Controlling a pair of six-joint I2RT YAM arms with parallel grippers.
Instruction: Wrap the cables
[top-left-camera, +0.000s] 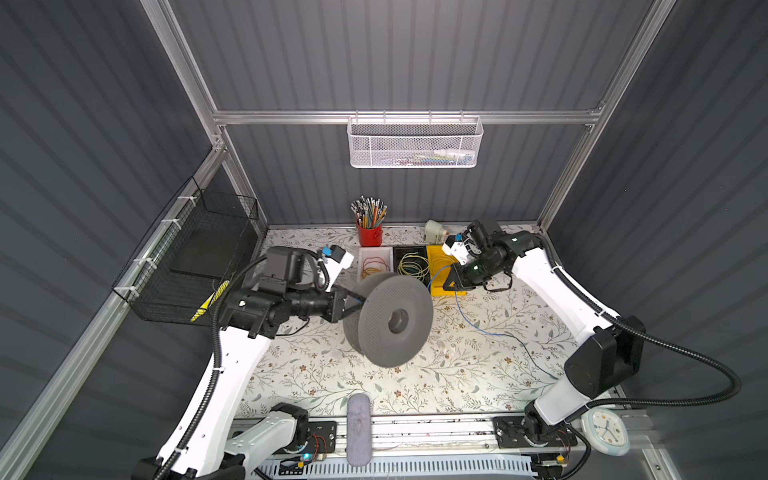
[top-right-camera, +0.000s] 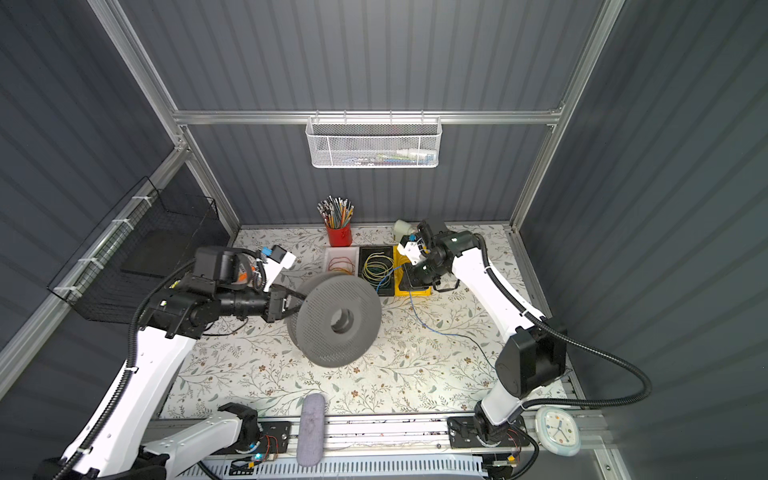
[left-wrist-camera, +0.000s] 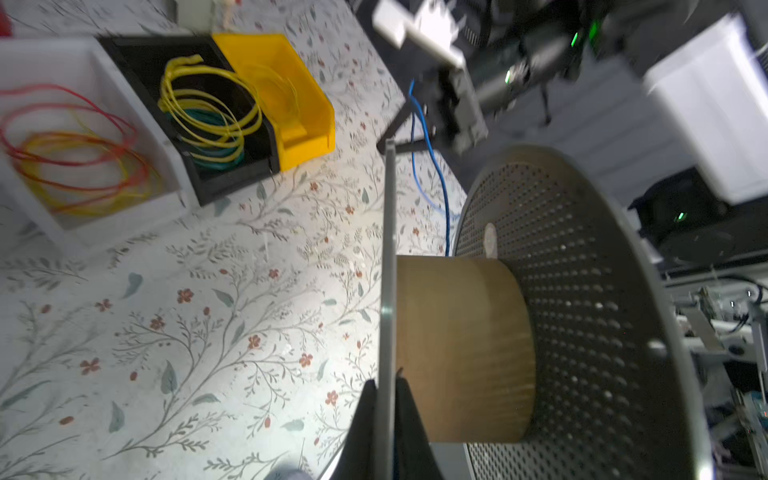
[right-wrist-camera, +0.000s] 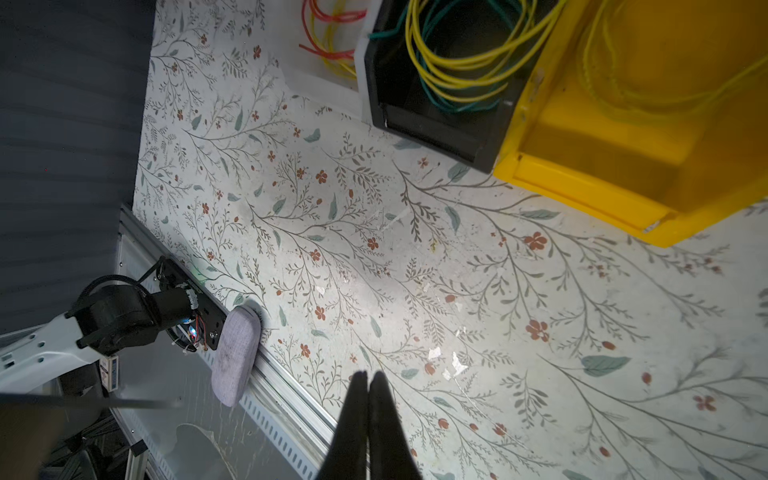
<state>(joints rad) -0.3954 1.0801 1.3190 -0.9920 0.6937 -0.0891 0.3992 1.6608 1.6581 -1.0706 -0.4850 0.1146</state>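
My left gripper (top-left-camera: 353, 305) (top-right-camera: 296, 303) (left-wrist-camera: 386, 374) is shut on the thin edge of one flange of a grey perforated spool (top-left-camera: 390, 320) (top-right-camera: 338, 320), and holds it tilted above the table's middle. The spool's brown core (left-wrist-camera: 461, 345) is bare. The blue cable (top-left-camera: 465, 318) (top-right-camera: 419, 320) (left-wrist-camera: 436, 174) trails from beside my right gripper (top-left-camera: 445, 286) (top-right-camera: 407, 284) across the table to the right. My right gripper (right-wrist-camera: 368, 374) is shut at the yellow bin's front, above the table. In the right wrist view no cable shows between its fingertips.
At the back stand a white bin (top-left-camera: 376, 251) with red and orange wires, a black bin (top-left-camera: 409, 251) with yellow and green wires, and a yellow bin (top-left-camera: 438, 253). Also a red pen cup (top-left-camera: 370, 235), a grey case (top-left-camera: 359, 428) at the front edge, and a black wire basket (top-left-camera: 199, 249) at left.
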